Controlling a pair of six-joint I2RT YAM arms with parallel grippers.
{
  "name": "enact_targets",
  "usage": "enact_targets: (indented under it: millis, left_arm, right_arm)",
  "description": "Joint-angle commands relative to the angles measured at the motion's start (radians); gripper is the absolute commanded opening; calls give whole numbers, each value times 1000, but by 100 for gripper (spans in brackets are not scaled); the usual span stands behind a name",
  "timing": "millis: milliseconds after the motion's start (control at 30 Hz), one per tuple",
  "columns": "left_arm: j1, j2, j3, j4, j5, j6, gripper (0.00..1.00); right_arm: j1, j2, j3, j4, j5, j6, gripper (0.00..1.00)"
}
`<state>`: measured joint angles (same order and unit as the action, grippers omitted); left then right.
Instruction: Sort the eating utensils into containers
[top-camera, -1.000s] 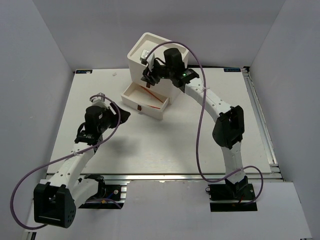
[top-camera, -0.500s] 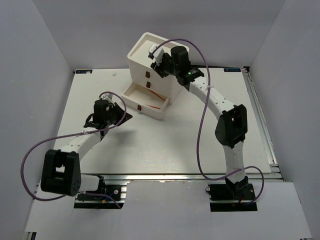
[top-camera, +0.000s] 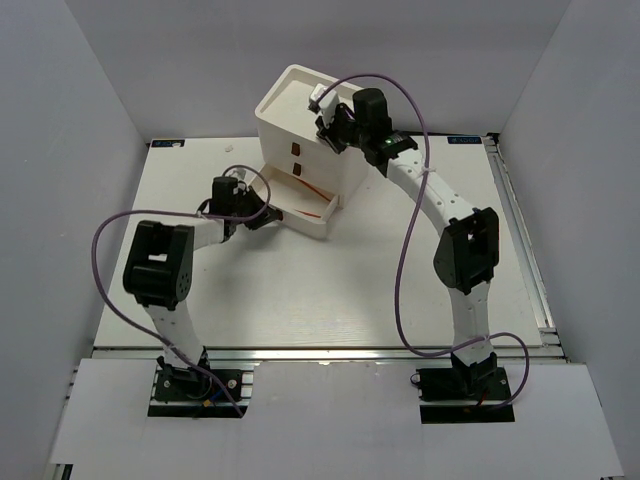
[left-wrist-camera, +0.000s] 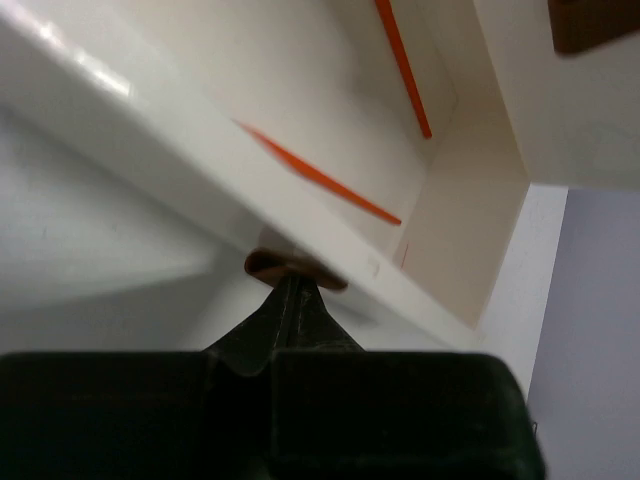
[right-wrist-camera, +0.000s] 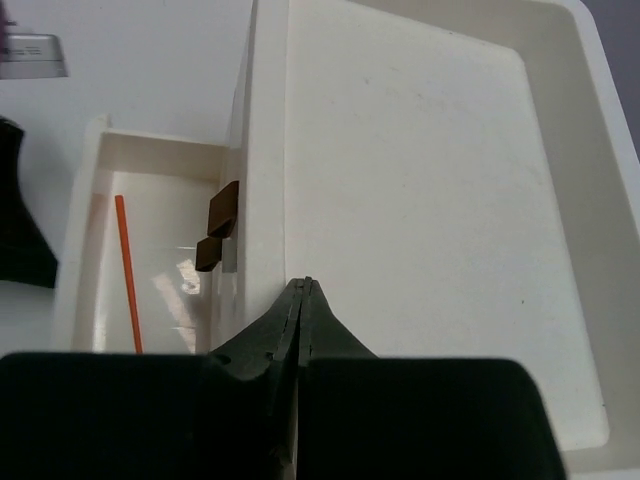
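Observation:
The containers are drawers of a white three-drawer unit (top-camera: 290, 105). Its bottom drawer (top-camera: 300, 220) stands pulled out. Two orange chopsticks (left-wrist-camera: 320, 176) lie inside it, one along the far wall (left-wrist-camera: 404, 68); the top view shows both chopsticks (top-camera: 312, 188). My left gripper (left-wrist-camera: 290, 282) is shut, its tips touching the dark red pull (left-wrist-camera: 300, 268) on that drawer's front, as the top view also places it (top-camera: 267, 214). My right gripper (right-wrist-camera: 305, 284) is shut with nothing in it, its tips over the unit's recessed top (right-wrist-camera: 420, 200) near the front rim.
The two upper drawers are closed, their dark red pulls (right-wrist-camera: 225, 208) (right-wrist-camera: 208, 254) facing the open drawer. A purple cable (top-camera: 405, 250) loops off each arm. White walls enclose the table (top-camera: 330, 290) on three sides.
My left arm swung right to the open drawer's front and its gripper shut at the pull. My right gripper moved across at the unit's top and shut.

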<state>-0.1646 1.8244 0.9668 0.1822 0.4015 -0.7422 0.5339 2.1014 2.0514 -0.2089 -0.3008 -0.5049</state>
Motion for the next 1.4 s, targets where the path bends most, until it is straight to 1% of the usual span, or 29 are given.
enact_targets:
  millis: [0,167,233,300,467,567,633,733,767,833,867,900,933,967,1000,1033,1067,1100,1133,1167,1200,1233,1267,1333,1367]
  left_arm:
    - [5,68,137,43,22,-22,0]
    - [4,214,274,57,25,-91,0]
    - [-3,246,350,57,28,-97,0]
    - [-9,286,395,57,28,-111,0]
    - [-16,374,548,57,54,-158,2]
    - [-23,408,596,57,59,-181,4]
    - [-23,397,590,57,45,-187,5]
    - [-21,336,529,59,8,-169,12]
    - [-18,316,509,57,2,-163,18]
    - [-9,253,442,59,-6,-149,27]
    - [-4,230,420,59,-7,-145,38]
    - [-1,204,373,59,-9,-138,43]
    - [3,150,327,57,-13,-111,52]
    - [4,119,326,57,-12,-102,52]
    - [11,90,282,54,-10,-89,58]
    - [14,60,259,46,-4,-66,59]
    - [20,-6,236,42,0,-37,62]
    - [30,-42,211,39,-3,-11,70]
    - [34,-80,160,37,-9,3,76]
    - [43,-158,136,33,-30,15,85]
    - [48,-196,115,27,-42,50,98]
    - [54,-233,81,10,-52,64,98]
    - [57,-302,70,-1,-68,98,98]
    - [65,-365,46,-30,-69,116,98]
    - [71,-397,40,-38,-66,133,98]
  right_arm:
    - [9,17,21,-121,-132,72,0]
    - [14,19,18,-150,-184,117,0]
    - [15,20,16,-159,-204,129,0]
    - [18,22,10,-179,-224,137,0]
    - [20,23,-5,-185,-235,160,0]
    - [20,22,-4,-184,-228,167,0]
    - [17,20,12,-178,-212,167,0]
    - [5,17,50,-173,-195,167,0]
    - [0,14,62,-170,-190,164,0]
    - [-12,11,104,-172,-187,163,1]
    - [-15,5,118,-175,-190,155,2]
    - [-23,2,133,-178,-210,152,5]
    - [-29,-9,156,-193,-242,140,7]
    - [-29,-9,164,-204,-242,140,7]
    - [-32,-29,167,-214,-279,117,11]
    - [-34,-40,165,-242,-302,108,14]
    - [-35,-67,156,-260,-326,97,17]
    - [-38,-82,145,-279,-374,68,25]
    - [-40,-99,132,-297,-389,53,30]
    - [-40,-136,95,-326,-399,39,35]
    - [-44,-158,72,-336,-396,23,43]
    - [-54,-197,22,-333,-379,23,47]
    - [-64,-214,-2,-328,-371,28,54]
    - [-92,-247,-37,-313,-368,84,65]
    - [-125,-260,-46,-313,-367,109,89]
